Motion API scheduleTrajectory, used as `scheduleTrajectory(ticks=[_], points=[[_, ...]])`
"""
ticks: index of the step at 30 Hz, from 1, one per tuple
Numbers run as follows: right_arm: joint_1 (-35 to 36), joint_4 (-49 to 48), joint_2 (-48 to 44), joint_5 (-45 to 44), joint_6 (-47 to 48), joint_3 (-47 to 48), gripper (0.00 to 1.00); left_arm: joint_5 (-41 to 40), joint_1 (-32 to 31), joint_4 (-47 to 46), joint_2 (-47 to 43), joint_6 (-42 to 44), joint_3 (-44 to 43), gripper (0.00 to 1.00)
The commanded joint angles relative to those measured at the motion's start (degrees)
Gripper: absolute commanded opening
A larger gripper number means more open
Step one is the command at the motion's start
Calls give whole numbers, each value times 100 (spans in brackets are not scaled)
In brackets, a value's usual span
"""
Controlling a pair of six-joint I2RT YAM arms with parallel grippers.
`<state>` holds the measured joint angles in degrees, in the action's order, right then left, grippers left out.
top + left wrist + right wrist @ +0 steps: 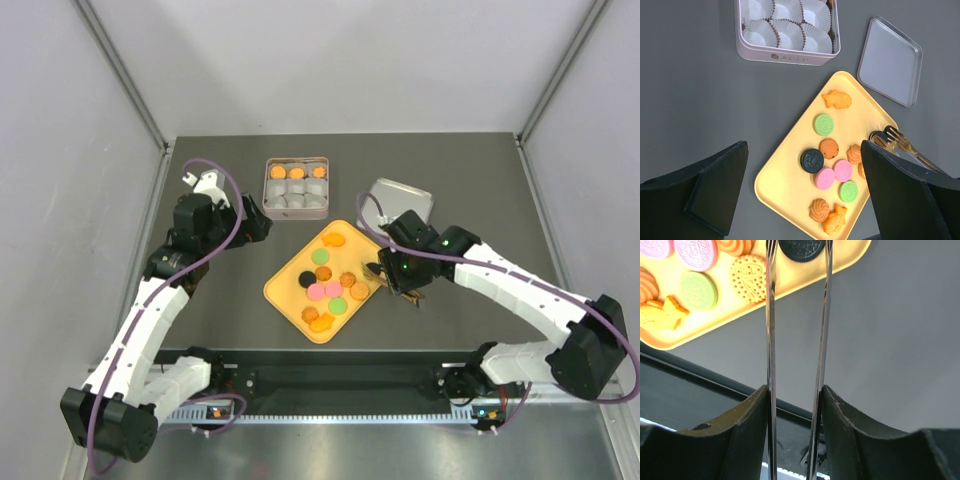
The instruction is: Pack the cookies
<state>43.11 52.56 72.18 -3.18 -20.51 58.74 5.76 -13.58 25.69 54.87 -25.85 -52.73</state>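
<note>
Several cookies (325, 288) lie on a yellow tray (285, 292): orange, pink, green and a black one (812, 160). My right gripper (388, 272) is shut on metal tongs (771, 315). The tongs' tips stand on either side of a second black cookie (801, 249) at the tray's right edge (790, 282). Three orange cookies (297, 172) sit in the back row of the open tin (267, 192). My left gripper (262, 225) is open and empty; in its wrist view it (802, 145) is high above the tray (785, 175).
The tin (785, 56) holds white paper cups. Its grey lid (402, 197) lies flat to the right of it, behind my right arm, and also shows in the left wrist view (890, 60). Grey walls close in the table on three sides.
</note>
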Motion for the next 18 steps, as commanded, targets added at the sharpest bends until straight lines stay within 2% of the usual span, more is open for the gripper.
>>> scheduleTrajectory(ticks=[1,10,18], points=[[31,123,76,72,118,340,43,48,31,-231,-108,-17,35,99],[-127,255,226,-16,276,840,36,57,31,-231,-117,-17,35,99],[-286,246,323,28,373,1104,34,57,31,-231,-108,-17,35,99]])
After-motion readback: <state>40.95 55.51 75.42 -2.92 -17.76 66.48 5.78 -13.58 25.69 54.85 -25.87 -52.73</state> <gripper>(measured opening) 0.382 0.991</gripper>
